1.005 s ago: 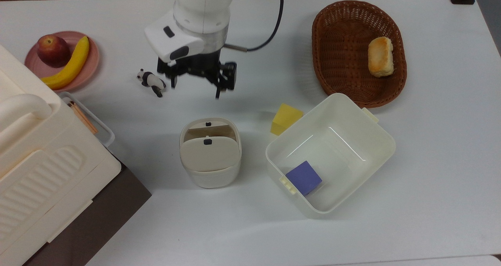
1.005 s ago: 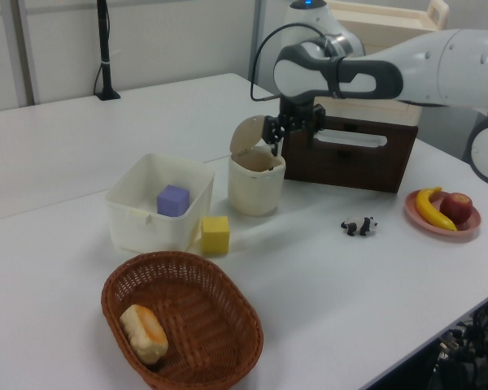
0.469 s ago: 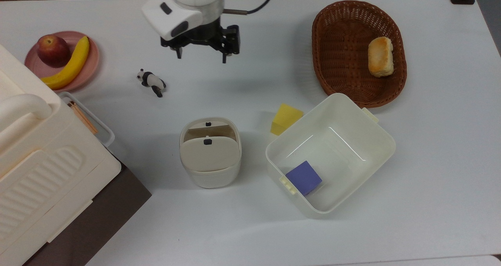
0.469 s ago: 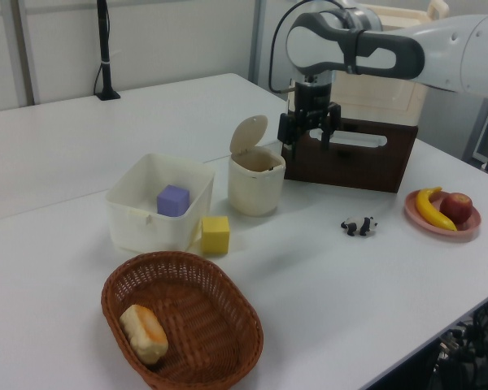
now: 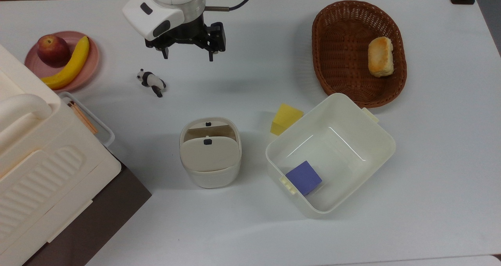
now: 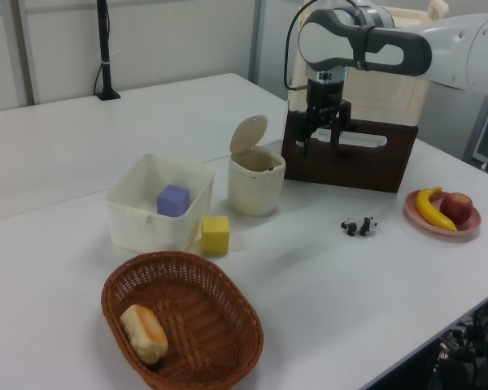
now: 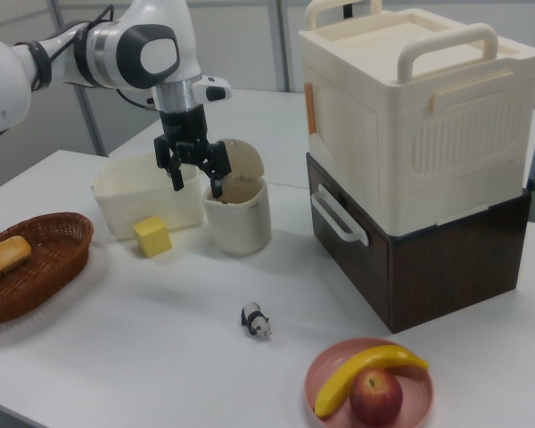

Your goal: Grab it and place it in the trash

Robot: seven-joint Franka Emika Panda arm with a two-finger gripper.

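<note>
Gripper [image 5: 188,56]: is being held above the table [image 5: 250,234], fingers spread apart, nothing between them.
Bin [image 5: 210,156]: is standing near the tub [image 5: 375,148]; cream-white, rounded, flap tilted up, two black knobs.
Paper ball: cannot be seen; its place cannot be told.
Panda [image 5: 151,81]: is lying beside the gripper.

Over the last 1 s the gripper [image 5: 188,56] moves away from the trash [image 5: 210,152], going toward the top view's upper edge. It now hangs over bare table [image 5: 250,74] above and to the right of the panda [image 5: 151,82] in the top view. Its 2 fingers stay spread apart, with nothing between them.
</note>
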